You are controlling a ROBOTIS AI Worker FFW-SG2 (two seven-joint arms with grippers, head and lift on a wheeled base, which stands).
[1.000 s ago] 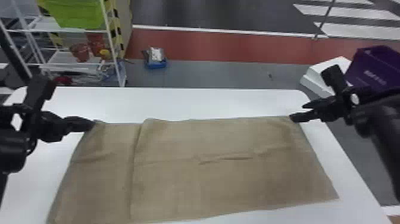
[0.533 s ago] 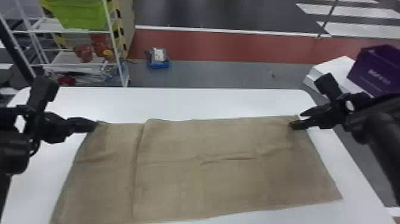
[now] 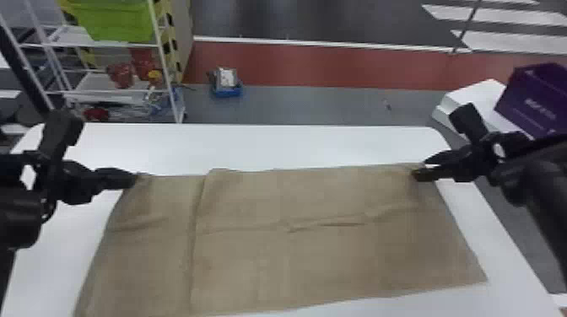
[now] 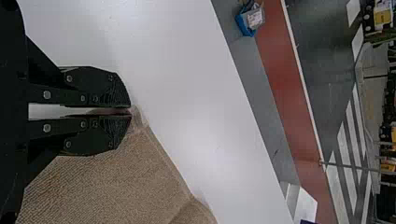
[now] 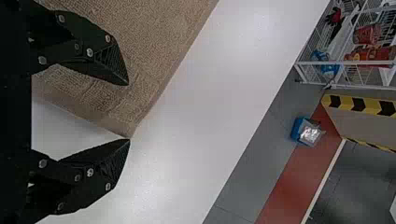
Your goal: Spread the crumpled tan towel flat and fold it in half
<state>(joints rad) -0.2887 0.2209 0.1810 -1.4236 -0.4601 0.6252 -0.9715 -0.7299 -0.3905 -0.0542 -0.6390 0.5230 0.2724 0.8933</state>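
Here the towel [image 3: 316,253] lies spread on the table [image 3: 295,147], left gripper [image 3: 134,179] clamped on one corner, right gripper [image 3: 421,168] parted at another, with something pale [image 3: 227,77] in a blue tray [image 3: 228,92] beyond.

1 towel [image 3: 329,253] on table [image 3: 274,147], rack [image 3: 164,59] behind left end, box [image 3: 527,99] beyond right corner
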